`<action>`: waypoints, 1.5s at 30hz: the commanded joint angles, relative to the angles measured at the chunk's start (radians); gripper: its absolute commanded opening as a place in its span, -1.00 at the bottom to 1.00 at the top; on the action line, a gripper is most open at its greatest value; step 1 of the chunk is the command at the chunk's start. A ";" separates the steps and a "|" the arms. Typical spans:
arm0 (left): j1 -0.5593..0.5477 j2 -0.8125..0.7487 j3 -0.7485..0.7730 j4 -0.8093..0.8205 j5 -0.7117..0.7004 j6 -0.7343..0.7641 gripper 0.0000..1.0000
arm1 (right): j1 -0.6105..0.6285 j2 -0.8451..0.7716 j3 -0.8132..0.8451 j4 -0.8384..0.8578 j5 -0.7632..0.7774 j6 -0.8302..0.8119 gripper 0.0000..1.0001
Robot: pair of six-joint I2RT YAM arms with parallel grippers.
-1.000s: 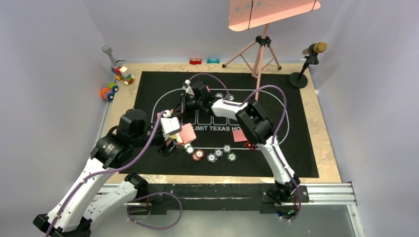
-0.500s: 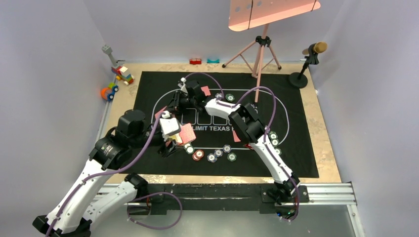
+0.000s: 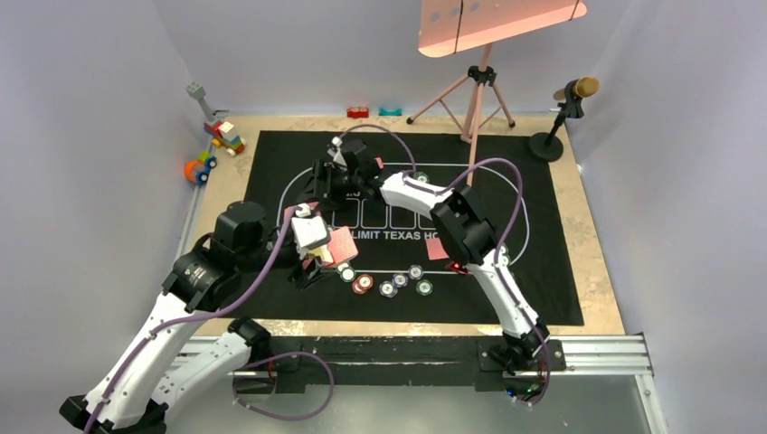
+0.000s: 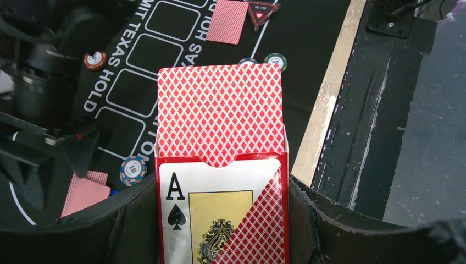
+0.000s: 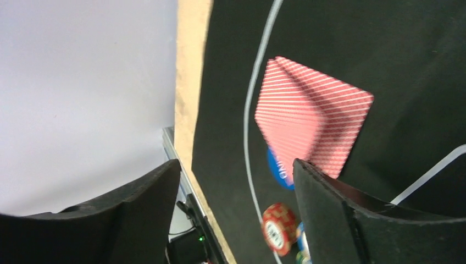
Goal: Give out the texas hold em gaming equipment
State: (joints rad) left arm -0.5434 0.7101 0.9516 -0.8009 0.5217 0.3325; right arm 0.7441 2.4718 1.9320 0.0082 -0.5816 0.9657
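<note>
left fingers (image 4: 129, 223) clamp card box (image 4: 220, 165) | right fingers (image 5: 140, 212) spread wide above cards (image 5: 313, 115) near mat (image 5: 231, 71) edge

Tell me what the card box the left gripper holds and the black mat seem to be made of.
Card box: likely smooth printed cardboard, with a thin cut edge and thumb notch. Mat: probably matte fabric or felt; no glare, white print.
</note>
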 commanded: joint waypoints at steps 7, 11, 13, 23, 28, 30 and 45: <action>0.012 -0.029 0.018 0.031 0.029 -0.016 -0.53 | -0.030 -0.351 -0.033 -0.222 0.113 -0.161 0.84; 0.011 -0.027 0.015 0.036 0.030 -0.019 -0.53 | -0.068 -0.485 -0.128 -0.264 0.128 -0.178 0.89; 0.013 -0.027 0.016 0.036 0.031 -0.019 -0.53 | -0.101 -0.582 -0.249 -0.203 0.067 -0.153 0.91; 0.011 -0.023 0.012 0.050 0.026 -0.018 -0.54 | -0.119 -1.036 -0.738 0.020 -0.071 -0.123 0.97; 0.012 -0.013 0.013 0.065 0.016 -0.022 -0.54 | -0.070 -1.101 -0.816 0.102 -0.145 -0.095 0.97; 0.012 -0.007 0.013 0.073 0.009 -0.025 -0.54 | -0.044 -1.109 -0.819 0.102 -0.138 -0.105 0.97; 0.013 0.022 0.021 0.109 -0.008 -0.034 -0.55 | 0.100 -0.952 -0.749 0.067 -0.101 -0.124 0.97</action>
State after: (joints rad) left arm -0.5369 0.7357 0.9516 -0.7708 0.5091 0.3138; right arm 0.8387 1.5368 1.1458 0.0261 -0.6754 0.8448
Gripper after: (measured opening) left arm 0.711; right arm 0.986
